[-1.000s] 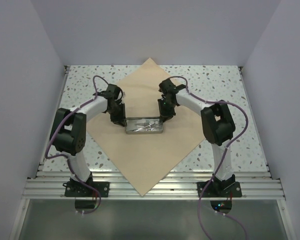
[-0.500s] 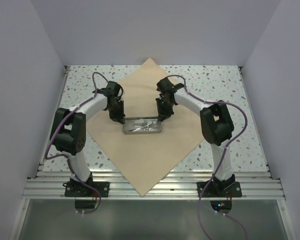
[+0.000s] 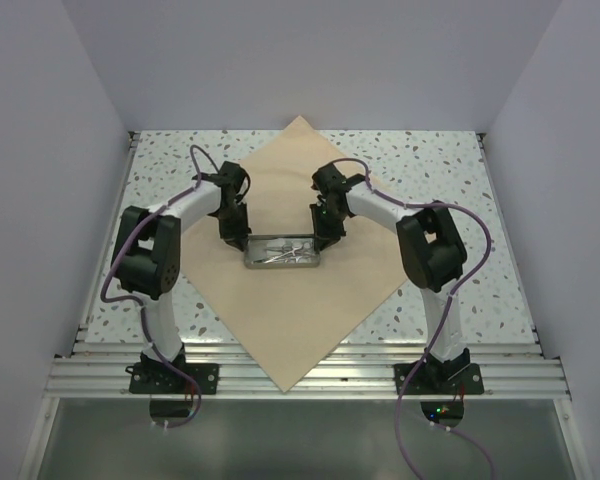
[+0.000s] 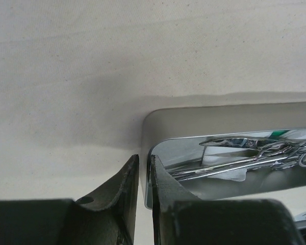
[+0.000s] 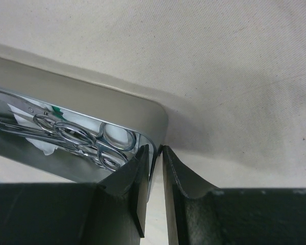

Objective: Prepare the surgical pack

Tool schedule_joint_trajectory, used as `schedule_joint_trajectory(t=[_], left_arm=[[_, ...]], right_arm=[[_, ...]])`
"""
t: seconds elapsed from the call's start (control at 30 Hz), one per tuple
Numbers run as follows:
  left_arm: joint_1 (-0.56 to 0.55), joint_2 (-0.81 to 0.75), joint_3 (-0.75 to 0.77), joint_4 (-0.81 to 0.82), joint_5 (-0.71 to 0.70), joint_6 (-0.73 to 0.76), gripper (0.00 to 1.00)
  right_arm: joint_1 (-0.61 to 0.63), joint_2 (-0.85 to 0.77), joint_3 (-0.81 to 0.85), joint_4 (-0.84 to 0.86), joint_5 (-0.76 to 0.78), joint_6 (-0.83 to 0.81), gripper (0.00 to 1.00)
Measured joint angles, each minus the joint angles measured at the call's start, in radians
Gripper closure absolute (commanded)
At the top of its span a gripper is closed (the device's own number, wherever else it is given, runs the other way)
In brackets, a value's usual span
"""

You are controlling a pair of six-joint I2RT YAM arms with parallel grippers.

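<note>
Tan paper wrap [image 3: 300, 310], the sheet of the surgical pack, lies flat as a diamond on the speckled desk [image 3: 430, 170] and spreads out beneath both pincers. Between the pincers sits a shiny metal tray [image 3: 284, 253] holding scissors [image 5: 76, 133] and other steel tools. Your left pincer [image 3: 235, 238] is closed narrowly on the tray's end wall, one finger inside the rim and one outside. Your right pincer [image 3: 320, 238] grips the opposite end wall the same way. You cannot tell from these views whether the tray rests on the paper or hangs just above it.

The step in hand looks like placing the tray at the middle of the sheet. To do it well, move both arms together at matching height, so the tray remains level and the tools do not slide. Grip firmly but gently, since the walls look thin and slick. Avoid dragging the tray, which could wrinkle the paper under the fingers. Line it up along the sheet's diagonal before you let go.
</note>
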Motion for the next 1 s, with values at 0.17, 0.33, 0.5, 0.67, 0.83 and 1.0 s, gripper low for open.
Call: schedule_joint_trajectory(t=[0.17, 0.33, 0.5, 0.67, 0.83, 1.0], left_arm=[[0.000, 0.003, 0.013, -0.022, -0.024, -0.007, 0.82], [0.000, 0.008, 0.019, -0.037, -0.042, -0.009, 0.85], [0.000, 0.043, 0.061, -0.042, -0.051, -0.008, 0.87], [0.000, 0.076, 0.112, -0.055, -0.061, -0.006, 0.87], [0.000, 0.091, 0.133, -0.066, -0.064, -0.005, 0.87], [0.000, 0.091, 0.133, -0.067, -0.064, -0.004, 0.87]], right_arm=[[0.000, 0.000, -0.001, 0.008, -0.012, 0.016, 0.79], [0.001, 0.000, -0.001, 0.018, -0.023, 0.030, 0.80], [0.001, 0.000, -0.001, 0.023, -0.024, 0.042, 0.80], [0.001, 0.000, -0.004, 0.024, -0.024, 0.051, 0.80], [0.001, 0.000, -0.004, 0.023, -0.025, 0.057, 0.79], [0.001, 0.000, -0.004, 0.023, -0.025, 0.058, 0.79]])
